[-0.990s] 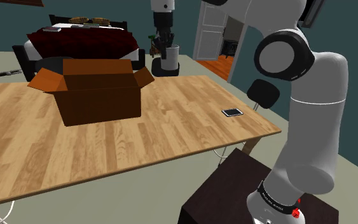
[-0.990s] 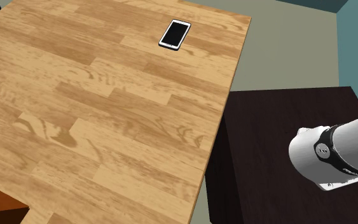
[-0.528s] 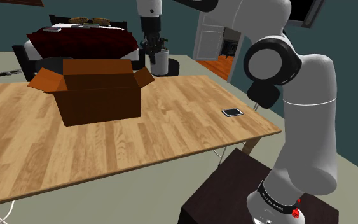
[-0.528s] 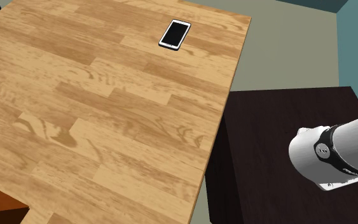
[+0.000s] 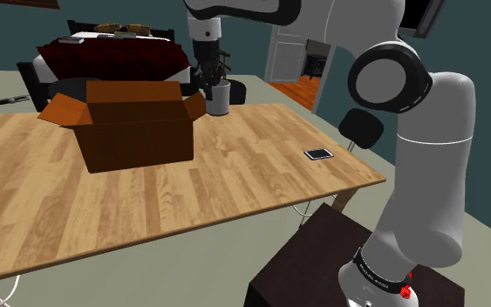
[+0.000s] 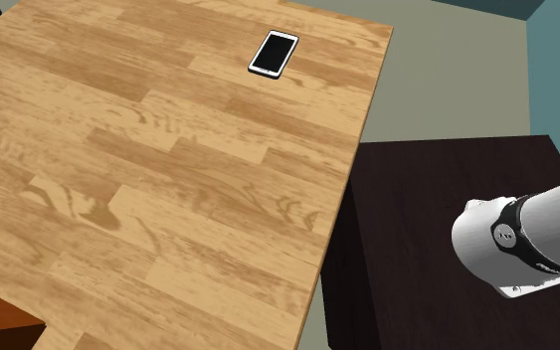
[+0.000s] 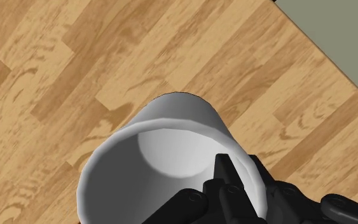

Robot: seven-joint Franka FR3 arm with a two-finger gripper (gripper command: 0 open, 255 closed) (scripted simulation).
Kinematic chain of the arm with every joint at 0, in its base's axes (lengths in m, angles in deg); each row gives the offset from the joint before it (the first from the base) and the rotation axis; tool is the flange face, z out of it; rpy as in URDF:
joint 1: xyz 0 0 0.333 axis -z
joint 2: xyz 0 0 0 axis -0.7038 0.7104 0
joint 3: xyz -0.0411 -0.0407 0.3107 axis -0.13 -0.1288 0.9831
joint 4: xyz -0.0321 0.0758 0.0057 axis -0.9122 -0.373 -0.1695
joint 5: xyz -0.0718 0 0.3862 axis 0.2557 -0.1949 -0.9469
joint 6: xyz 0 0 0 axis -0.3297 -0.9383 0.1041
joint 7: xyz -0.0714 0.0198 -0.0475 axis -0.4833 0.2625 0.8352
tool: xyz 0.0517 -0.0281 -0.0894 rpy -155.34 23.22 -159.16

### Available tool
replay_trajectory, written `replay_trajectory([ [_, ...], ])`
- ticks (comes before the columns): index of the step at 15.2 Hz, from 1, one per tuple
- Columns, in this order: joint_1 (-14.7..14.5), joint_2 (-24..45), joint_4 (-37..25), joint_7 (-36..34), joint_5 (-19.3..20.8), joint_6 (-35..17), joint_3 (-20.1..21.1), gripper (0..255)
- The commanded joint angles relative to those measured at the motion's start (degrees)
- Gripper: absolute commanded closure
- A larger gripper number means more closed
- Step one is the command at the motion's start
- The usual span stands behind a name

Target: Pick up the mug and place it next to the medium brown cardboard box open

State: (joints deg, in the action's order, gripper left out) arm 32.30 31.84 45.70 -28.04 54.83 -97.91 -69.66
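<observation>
Since you read outward from the gripper (image 7: 240, 173): gripper, clenched on the mug (image 7: 165, 137) wall, one finger inside the rim. Mug: pale grey, upright, directly beneath the gripper, just beside the open brown cardboard box's (image 5: 139, 131) end flap. Surface (image 5: 261, 174): under the mug; whether they touch, you cannot tell.

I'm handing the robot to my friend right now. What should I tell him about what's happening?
Gripper: shut on the white mug's rim, one finger inside, one outside.
Mug: over the far side of the wooden table, close to the flap of the open brown box on the shoulder view's right. Whether it touches the table is unclear.
Done: mug grasped and near the box.
Left: set it down beside the box, open the fingers, back away.
</observation>
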Motion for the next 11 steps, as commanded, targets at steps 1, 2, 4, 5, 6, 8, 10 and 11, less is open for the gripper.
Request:
replay_trajectory([
  [1, -0.03, -0.68, 2.66, -0.19, 0.01, -2.03, 0.02, 255],
  [2, -0.03, -0.98, 3.9, -0.25, 0.02, -2.96, 0.03, 255],
  [4, -0.02, -1.49, 6.23, -0.39, 0.03, -4.78, 0.04, 255],
  [5, -0.02, -1.71, 7.34, -0.45, 0.03, -5.66, 0.04, 255],
  [6, -0.02, -1.91, 8.41, -0.52, 0.04, -6.53, 0.04, 255],
  [8, -0.02, -2.24, 10.45, -0.64, 0.05, -8.23, 0.05, 255],
  [10, -0.01, -2.49, 12.36, -0.76, 0.07, -9.89, 0.05, 255],
  [11, -0.01, -2.59, 13.27, -0.82, 0.07, -10.71, 0.06, 255],
])
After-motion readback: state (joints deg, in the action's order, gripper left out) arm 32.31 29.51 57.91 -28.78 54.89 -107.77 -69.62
